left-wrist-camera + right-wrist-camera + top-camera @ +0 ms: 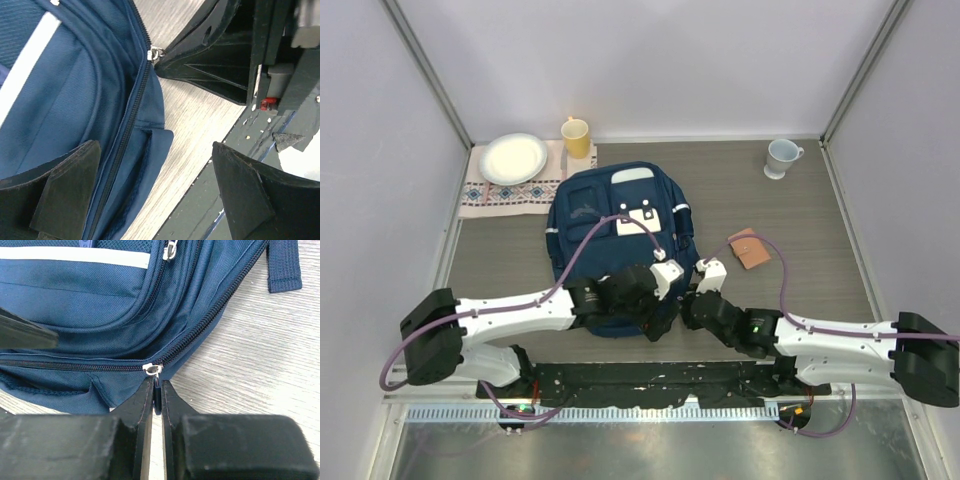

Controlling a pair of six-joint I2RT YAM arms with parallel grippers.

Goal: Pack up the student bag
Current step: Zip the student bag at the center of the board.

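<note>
Right claw (156,390) is pinching the zip pull (152,371), nearly shut on it; left claw (155,180) is gaping wide, empty, beside the bag (620,210).
Bag is lying mid-way across the worktop (800,220), reaching toward the near edge; the step is likely calling for a draw along the teeth, not upward, fabric taut.

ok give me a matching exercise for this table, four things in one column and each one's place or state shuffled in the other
Things:
1 plate
2 white mug
3 left hand
4 right hand

Place or state:
a open, over the student bag's edge
b on the patterned cloth
c shut on the zipper pull
d far right, standing alone

Pairs: 1-b, 2-d, 3-a, 4-c
</note>
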